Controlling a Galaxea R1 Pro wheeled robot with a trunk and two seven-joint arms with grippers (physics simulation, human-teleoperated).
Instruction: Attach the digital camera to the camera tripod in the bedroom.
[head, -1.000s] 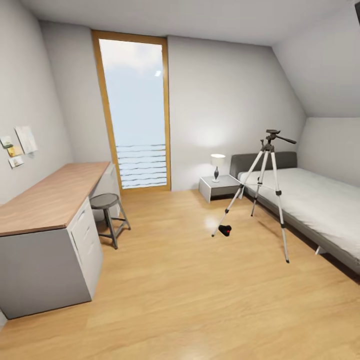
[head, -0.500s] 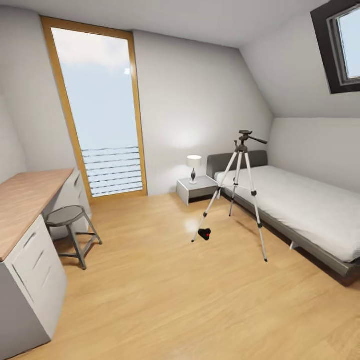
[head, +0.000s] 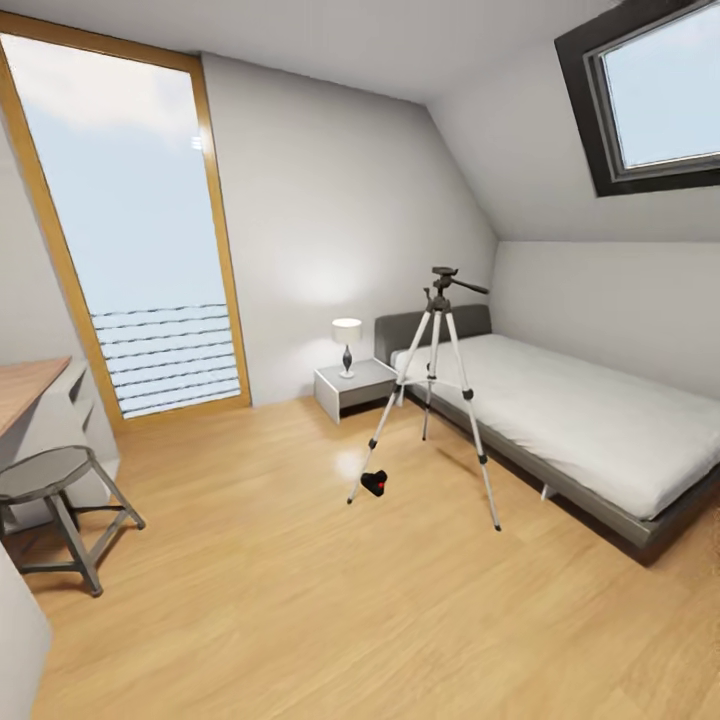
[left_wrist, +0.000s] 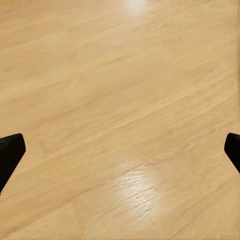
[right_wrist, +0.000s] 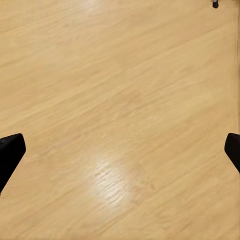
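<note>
1. The tripod (head: 437, 380) stands upright on the light wood floor (head: 300, 600) of the bedroom, its three silver legs spread and its black head with the pan handle at the top.
2. The tripod is just beside the near edge of the grey bed (head: 560, 420), which has a white mattress and lies against the far wall under the sloped ceiling.
3. The camera (head: 375, 484), small and black with a red button, lies on the floor close to the foot of the tripod's left front leg; it is not mounted on the tripod.
4. A nightstand (head: 352, 388) with a small lamp (head: 346, 342) stands between the bed and the tall wood-framed window (head: 130, 240).
5. A round metal stool (head: 60, 505) stands at the left, next to a desk edge.
6. The left gripper (left_wrist: 120, 152) hangs over bare wood floor with its two black fingertips (left_wrist: 10, 152) spread wide apart, nothing between them.
7. The right gripper (right_wrist: 120, 152) is likewise spread wide over the floor and holds nothing; a small dark object at the edge of its view is too small to identify.
</note>
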